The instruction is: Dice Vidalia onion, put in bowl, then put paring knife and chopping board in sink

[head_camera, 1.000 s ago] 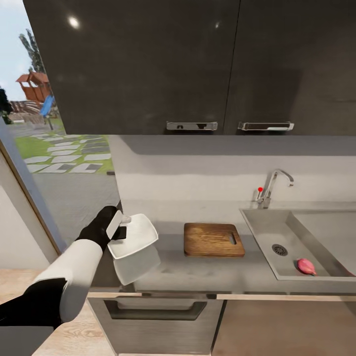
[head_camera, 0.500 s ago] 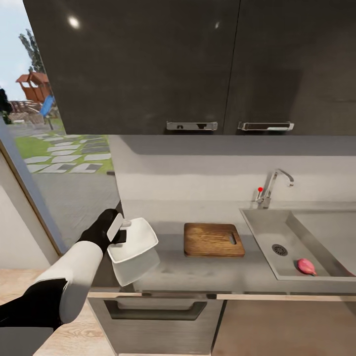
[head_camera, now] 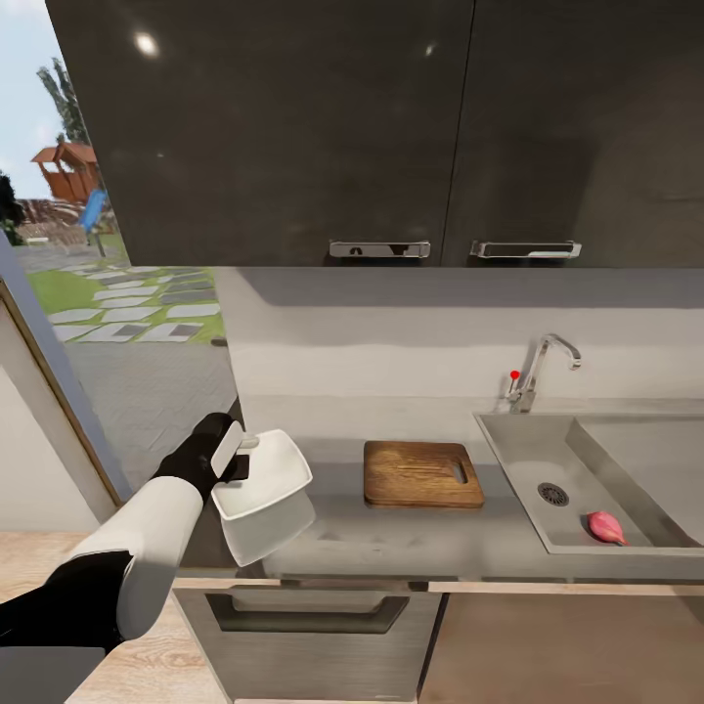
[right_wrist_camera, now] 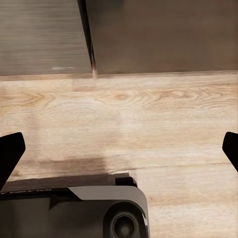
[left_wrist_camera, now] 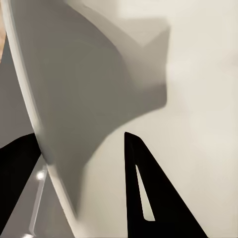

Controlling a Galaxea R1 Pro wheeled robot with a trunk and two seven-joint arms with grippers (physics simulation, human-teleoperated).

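1. I have the glossy black wall cabinets [head_camera: 391, 127] across the top of my head view, above the grey wall, with the long dark grey countertop [head_camera: 411, 538] running below them.
2. The sink [head_camera: 518, 460] is set into the right end of the countertop, its chrome tap [head_camera: 538, 367] with the red dot standing at the basin's back left corner.
3. My left arm [head_camera: 137, 548] reaches in from the countertop's left end, white sleeve and black wrist.
4. The bowl [head_camera: 269, 479] is tilted at the left end of the countertop, part of it overhanging the front left corner; whether it touches the surface I cannot tell.
5. The chopping board [head_camera: 422, 473] lies flat in the middle of the countertop, nearer the back edge than the front one, handle slot toward the sink, well apart from the bowl.
6. My left gripper [head_camera: 235, 452] is clamped on the bowl's near rim; the left wrist view has one dark finger [left_wrist_camera: 148, 193] inside the white wall and the other outside it.
7. My right gripper [right_wrist_camera: 119, 148] is spread wide, only its two dark fingertips showing over the pale wood-plank floor [right_wrist_camera: 148, 114].
8. The Vidalia onion [head_camera: 606, 527] rests on the sink's floor near its front edge, right of the drain [head_camera: 552, 494].
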